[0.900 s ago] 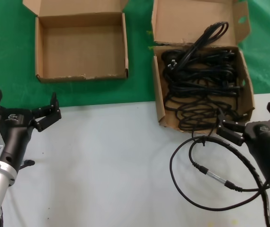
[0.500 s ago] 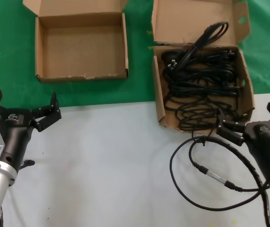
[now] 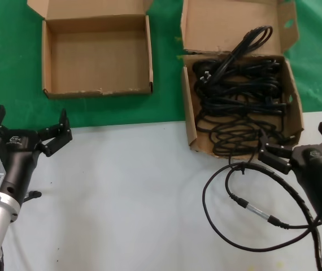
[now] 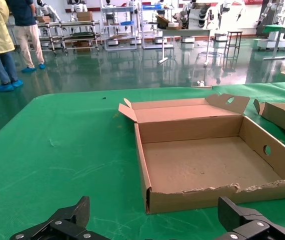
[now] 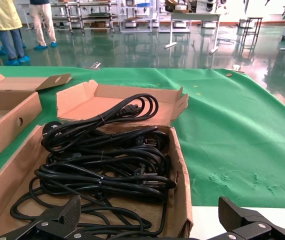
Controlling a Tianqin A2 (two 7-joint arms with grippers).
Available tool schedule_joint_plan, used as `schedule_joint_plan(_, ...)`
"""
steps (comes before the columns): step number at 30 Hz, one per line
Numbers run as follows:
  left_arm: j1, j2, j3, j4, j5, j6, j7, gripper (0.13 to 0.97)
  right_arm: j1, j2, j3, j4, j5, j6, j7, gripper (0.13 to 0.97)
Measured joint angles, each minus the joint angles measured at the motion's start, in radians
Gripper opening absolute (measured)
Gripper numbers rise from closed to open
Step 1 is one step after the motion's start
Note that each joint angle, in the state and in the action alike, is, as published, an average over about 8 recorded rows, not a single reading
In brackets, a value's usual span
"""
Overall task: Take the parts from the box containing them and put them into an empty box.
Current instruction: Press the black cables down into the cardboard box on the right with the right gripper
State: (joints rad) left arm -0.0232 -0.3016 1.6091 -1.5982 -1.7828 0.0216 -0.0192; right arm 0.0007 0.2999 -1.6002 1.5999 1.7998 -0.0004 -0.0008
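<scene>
The power cords [image 3: 239, 99] lie heaped inside the deep box [image 3: 241, 84], well right of the empty box [image 3: 97, 55]. The right end effector [image 3: 297, 148] hovers released just before the deep box's front wall. The left end effector [image 3: 30, 125] waits, fingers spread, in front of the empty box.

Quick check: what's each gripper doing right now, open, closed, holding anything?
Left gripper: open, empty, near the empty box.
Right gripper: open, empty, by the box of cords.

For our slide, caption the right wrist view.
Open right gripper faces the cardboard box of bundled black power cords on green cloth.
</scene>
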Motion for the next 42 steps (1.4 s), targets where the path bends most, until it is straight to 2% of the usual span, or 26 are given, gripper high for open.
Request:
schedule_joint_plan(7,0.000,0.000,0.000,0.000,0.000,0.000,0.000,0.855,-0.001,0.044,-0.033,0.016,0.023,0.024,0.004,0.966)
schedule_joint_plan(11,0.000,0.000,0.000,0.000,0.000,0.000,0.000,0.815,0.005,0.134,-0.096,0.050,0.068,0.063,-0.010,0.966)
schedule_joint_plan(14,0.000,0.000,0.000,0.000,0.000,0.000,0.000,0.750,0.027,0.231,-0.163,0.084,0.113,0.097,-0.047,0.966)
schedule_joint_plan(19,0.000,0.000,0.000,0.000,0.000,0.000,0.000,0.642,0.118,0.427,-0.321,0.131,0.192,0.141,-0.176,0.966)
schedule_joint_plan(23,0.000,0.000,0.000,0.000,0.000,0.000,0.000,0.642,0.235,0.563,-0.464,0.141,0.232,0.147,-0.316,0.966)
schedule_joint_plan(25,0.000,0.000,0.000,0.000,0.000,0.000,0.000,0.588,0.306,0.615,-0.532,0.136,0.234,0.135,-0.382,0.966)
schedule_joint_plan(28,0.000,0.000,0.000,0.000,0.000,0.000,0.000,0.508,0.425,0.666,-0.618,0.108,0.187,0.082,-0.437,0.966)
schedule_joint_plan(31,0.000,0.000,0.000,0.000,0.000,0.000,0.000,0.427,0.552,0.686,-0.686,0.059,0.088,-0.008,-0.445,0.966)
schedule_joint_plan(32,0.000,0.000,0.000,0.000,0.000,0.000,0.000,0.427,0.593,0.687,-0.704,0.039,0.048,-0.043,-0.438,0.966)
schedule_joint_plan(40,0.000,0.000,0.000,0.000,0.000,0.000,0.000,0.268,0.847,0.637,-0.791,-0.099,-0.233,-0.301,-0.390,0.966)
schedule_joint_plan(42,0.000,0.000,0.000,0.000,0.000,0.000,0.000,0.256,0.891,0.609,-0.792,-0.132,-0.294,-0.357,-0.392,0.966)
